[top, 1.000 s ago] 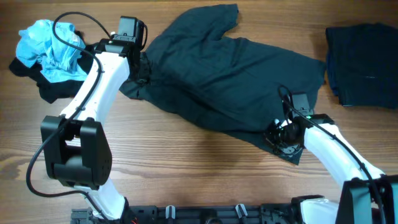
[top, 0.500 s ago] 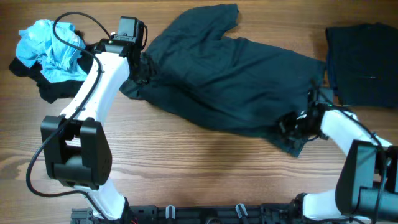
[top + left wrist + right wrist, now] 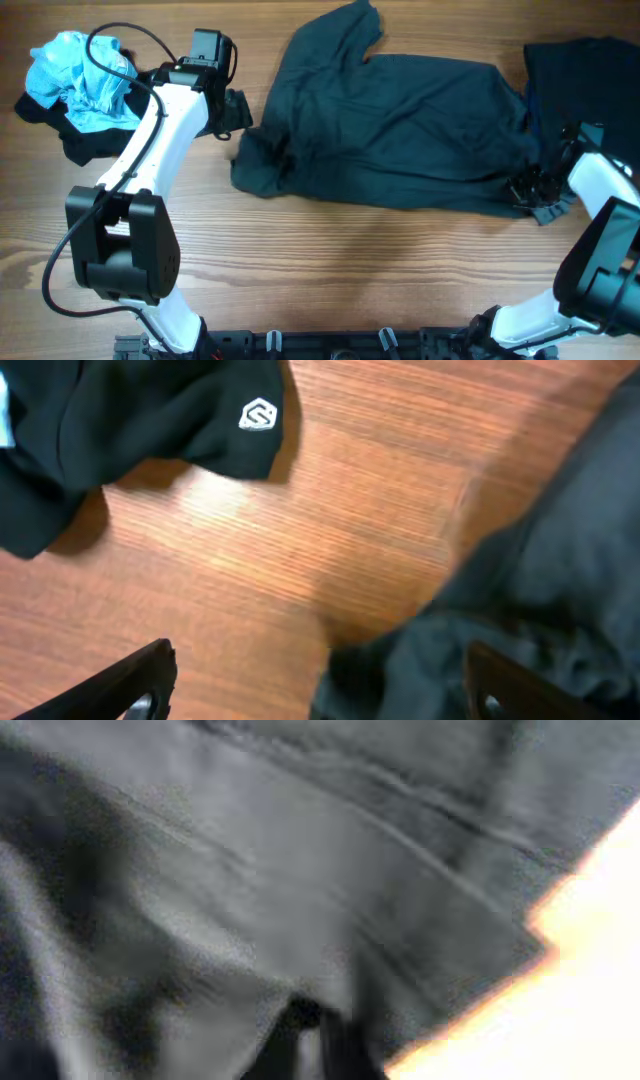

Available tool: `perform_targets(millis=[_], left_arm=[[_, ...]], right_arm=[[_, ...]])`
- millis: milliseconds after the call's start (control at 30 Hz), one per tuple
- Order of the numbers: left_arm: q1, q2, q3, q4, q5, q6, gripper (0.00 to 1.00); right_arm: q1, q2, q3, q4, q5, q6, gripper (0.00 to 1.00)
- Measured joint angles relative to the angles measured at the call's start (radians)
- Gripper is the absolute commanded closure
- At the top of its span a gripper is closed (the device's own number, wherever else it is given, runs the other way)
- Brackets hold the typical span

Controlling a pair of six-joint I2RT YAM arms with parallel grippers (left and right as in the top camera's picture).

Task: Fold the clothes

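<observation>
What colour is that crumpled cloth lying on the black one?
The crumpled cloth is light blue, clearest in the overhead view.

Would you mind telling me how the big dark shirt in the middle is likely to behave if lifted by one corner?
The shirt lies wrinkled and bunched at one edge, so it is probably floppy and would hang limp. It spreads wide on the table, so one corner lifted would likely drag the rest.

text: none readable | black garment (image 3: 150,410): white hexagon logo (image 3: 260,413), possibly an S
</observation>
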State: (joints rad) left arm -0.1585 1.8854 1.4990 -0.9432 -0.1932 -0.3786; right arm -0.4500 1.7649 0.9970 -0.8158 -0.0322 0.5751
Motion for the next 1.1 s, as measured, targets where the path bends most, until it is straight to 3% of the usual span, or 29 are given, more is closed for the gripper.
perform_targets(millis=[67,100,167,233,433,600,667,733,767,867,900,1000,1100], left_arm=[[0.000,-0.002,0.000,-0.001,0.000,0.000,0.07],[0.000,-0.009,0.000,-0.001,0.000,0.000,0.06],[0.001,-0.041,0.000,0.000,0.001,0.000,0.05],[0.005,-0.108,0.000,-0.003,0.003,0.000,0.05],[0.067,-0.359,0.000,-0.028,0.005,-0.017,0.04],[0.066,-0.515,0.001,-0.032,0.052,-0.023,0.07],[0.055,-0.529,0.004,-0.048,0.095,-0.023,0.16],[0.018,-0.494,0.004,-0.071,0.137,-0.026,0.31],[0.003,-0.469,0.004,-0.074,0.144,-0.029,0.50],[-0.042,-0.364,0.004,-0.053,0.166,-0.032,0.88],[-0.062,-0.307,0.004,-0.013,0.171,-0.031,0.95],[-0.097,-0.199,0.003,0.117,0.180,-0.030,0.96],[-0.126,-0.101,0.002,0.292,0.192,-0.029,0.96]], right_arm=[[-0.011,0.002,0.079,-0.107,0.006,-0.052,0.45],[-0.012,0.002,0.152,-0.168,-0.005,-0.082,0.24],[-0.012,-0.005,0.235,-0.224,-0.026,-0.117,0.13],[-0.012,-0.023,0.341,-0.287,-0.055,-0.159,0.09],[-0.012,-0.085,0.559,-0.449,-0.127,-0.262,0.07],[-0.010,-0.113,0.594,-0.481,-0.229,-0.336,0.07],[0.002,-0.117,0.595,-0.487,-0.256,-0.354,0.07],[0.032,-0.117,0.595,-0.490,-0.271,-0.365,0.09],[0.048,-0.117,0.595,-0.490,-0.275,-0.368,0.11],[0.109,-0.117,0.595,-0.489,-0.283,-0.375,0.22],[0.126,-0.117,0.595,-0.489,-0.283,-0.375,0.29],[0.164,-0.117,0.595,-0.488,-0.287,-0.375,0.44],[0.191,-0.117,0.595,-0.488,-0.289,-0.367,0.46]])
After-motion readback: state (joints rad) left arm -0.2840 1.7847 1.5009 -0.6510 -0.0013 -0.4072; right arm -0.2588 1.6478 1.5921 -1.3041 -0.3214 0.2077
